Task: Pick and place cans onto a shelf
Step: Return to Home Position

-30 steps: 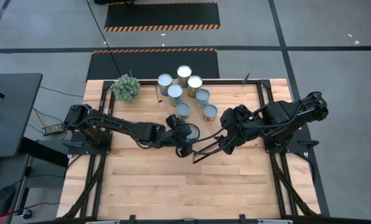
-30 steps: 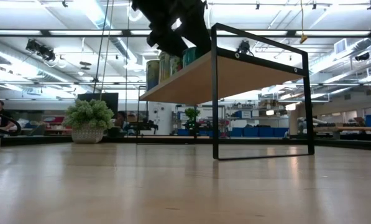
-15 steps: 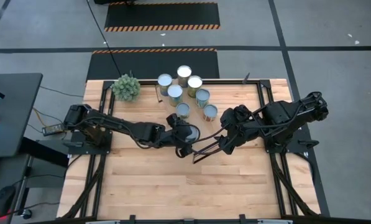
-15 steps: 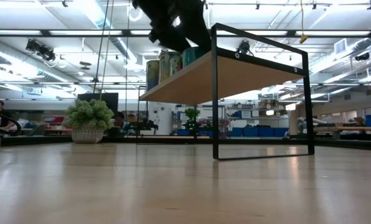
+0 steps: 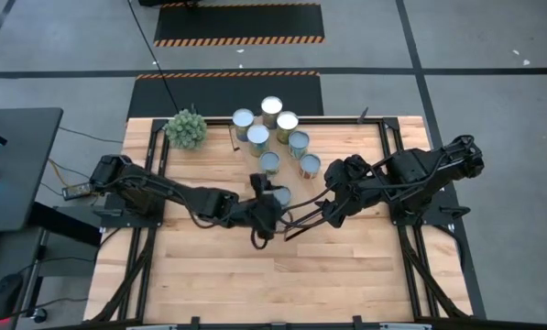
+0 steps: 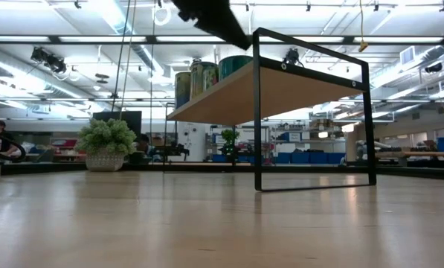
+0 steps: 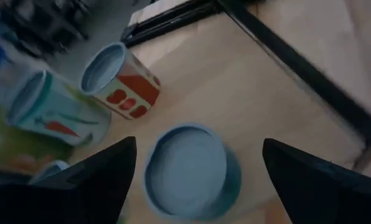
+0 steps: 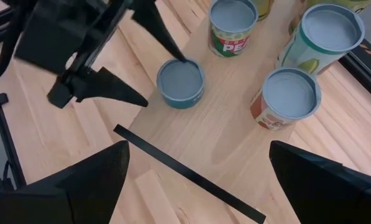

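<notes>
A short teal can point(image 7: 191, 171) stands upright on its base on the light-wood shelf point(image 8: 235, 143), near the shelf's dark-framed end point(image 8: 185, 168); it also shows in the high view point(image 5: 279, 194). Several taller cans point(image 5: 269, 128) stand farther back on the shelf. My left gripper point(image 7: 199, 144) is open and hovers just above the teal can, a finger on either side, touching nothing. My right gripper point(image 8: 197, 149) is open and empty, above the shelf to the can's right point(image 5: 323, 209).
A green spiky plant ball point(image 5: 187, 128) sits at the table's far left, beside the shelf. The shelf stands raised on a dark frame point(image 6: 259, 112). Bare tabletop point(image 5: 273, 275) lies toward the near edge. A black desk point(image 5: 16, 165) stands left of the table.
My left gripper has risen a little, still open, above the short teal can. The can stays standing on the shelf where it was.
</notes>
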`<state>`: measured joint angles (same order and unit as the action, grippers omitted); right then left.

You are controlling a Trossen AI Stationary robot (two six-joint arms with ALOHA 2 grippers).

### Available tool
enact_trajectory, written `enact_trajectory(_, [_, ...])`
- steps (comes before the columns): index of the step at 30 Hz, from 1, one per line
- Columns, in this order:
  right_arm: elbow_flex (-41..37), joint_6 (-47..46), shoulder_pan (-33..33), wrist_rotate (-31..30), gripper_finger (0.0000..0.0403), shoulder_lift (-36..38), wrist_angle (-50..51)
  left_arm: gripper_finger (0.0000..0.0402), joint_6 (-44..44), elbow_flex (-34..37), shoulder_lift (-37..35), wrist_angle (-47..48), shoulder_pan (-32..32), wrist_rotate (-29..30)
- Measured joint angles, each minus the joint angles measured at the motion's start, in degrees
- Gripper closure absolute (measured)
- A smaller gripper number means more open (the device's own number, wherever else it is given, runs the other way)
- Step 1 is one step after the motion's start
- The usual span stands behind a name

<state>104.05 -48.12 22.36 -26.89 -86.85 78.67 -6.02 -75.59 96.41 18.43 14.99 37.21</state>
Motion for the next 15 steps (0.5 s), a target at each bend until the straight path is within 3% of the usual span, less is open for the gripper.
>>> enact_trajectory(6, [0.0,0.2,0.0,0.0,0.0008,0.0,-0.2,0.0047,-14.2,0.0,1.1,0.0,-0.4,3.1])
enact_trajectory(15, [0.0,0.2,0.0,0.0,0.0008,0.0,-0.6,0.0047,-17.5,0.0,2.8,-1.3,-3.6,5.4])
